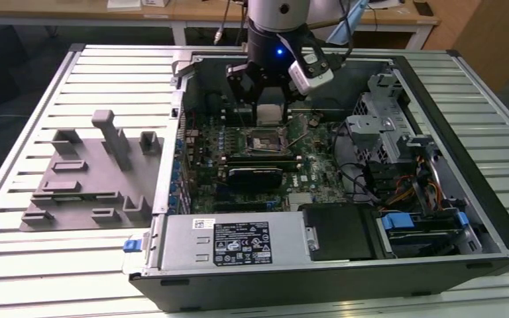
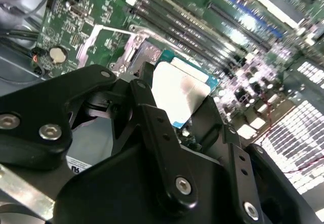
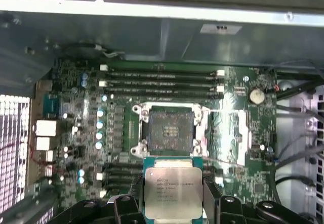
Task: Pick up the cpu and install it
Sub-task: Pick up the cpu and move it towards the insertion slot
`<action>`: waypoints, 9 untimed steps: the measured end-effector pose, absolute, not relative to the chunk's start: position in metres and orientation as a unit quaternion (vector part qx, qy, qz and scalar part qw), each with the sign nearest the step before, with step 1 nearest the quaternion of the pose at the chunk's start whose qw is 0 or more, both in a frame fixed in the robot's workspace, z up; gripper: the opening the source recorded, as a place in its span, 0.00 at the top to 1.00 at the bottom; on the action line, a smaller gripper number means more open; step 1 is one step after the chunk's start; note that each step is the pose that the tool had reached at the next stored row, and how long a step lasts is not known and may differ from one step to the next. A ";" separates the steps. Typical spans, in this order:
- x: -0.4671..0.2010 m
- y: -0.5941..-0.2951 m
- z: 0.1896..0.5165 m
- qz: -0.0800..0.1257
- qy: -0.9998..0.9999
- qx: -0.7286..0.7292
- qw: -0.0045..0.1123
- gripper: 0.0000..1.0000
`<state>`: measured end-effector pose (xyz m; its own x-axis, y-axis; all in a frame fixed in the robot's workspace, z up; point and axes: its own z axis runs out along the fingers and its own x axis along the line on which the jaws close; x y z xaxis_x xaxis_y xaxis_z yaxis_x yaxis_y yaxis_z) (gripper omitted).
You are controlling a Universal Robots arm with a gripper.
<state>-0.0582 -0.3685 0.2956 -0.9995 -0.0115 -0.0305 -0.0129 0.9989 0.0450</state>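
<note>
**CPU carried over the open socket, seating not yet made**

The pincer (image 1: pixel 270 106) is seen in the upper centre of the exterior view, lowered inside the open computer case (image 1: pixel 325 286). It is closed only to the width of the chip, and the cpu (image 1: pixel 270 114) is held by two opposite edges between its black fingers (image 3: pixel 135 199). In the first wrist view the cpu (image 3: pixel 173 192) is shown flat, silver lid up, with a thin teal border round it. It is clear of the motherboard (image 1: pixel 318 189) and just short of the socket (image 3: pixel 170 129).

The step in hand is judged to be the carry to the socket. Pick-up is done; installation is not. The socket is seen open with its contact field bare, and in the exterior view it (image 1: pixel 265 140) lies just below the chip, at centre frame.

What the seating calls for, by judgement: the chip must be squared to the socket frame, centred over it and kept level, since bent contacts are the risk if one corner leads. A gentle release is wanted, with no pressing.

The count:
- One cpu is counted.
- One socket is counted.
- One pincer is counted, with two fingers on the chip.
- One coin cell (image 3: pixel 256 95) is counted on the board.
- One grey fixture plate (image 1: pixel 87 179) is seen at centre left on the slatted counter (image 1: pixel 24 271).
- One power supply (image 1: pixel 236 242) is seen at lower centre.
</note>
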 end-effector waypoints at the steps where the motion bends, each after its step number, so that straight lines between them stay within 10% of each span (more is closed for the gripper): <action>1: -0.058 -0.366 0.295 0.023 1.000 -0.006 0.015 0.45; 9: -0.058 -0.353 0.284 0.023 1.000 -0.006 0.015 0.45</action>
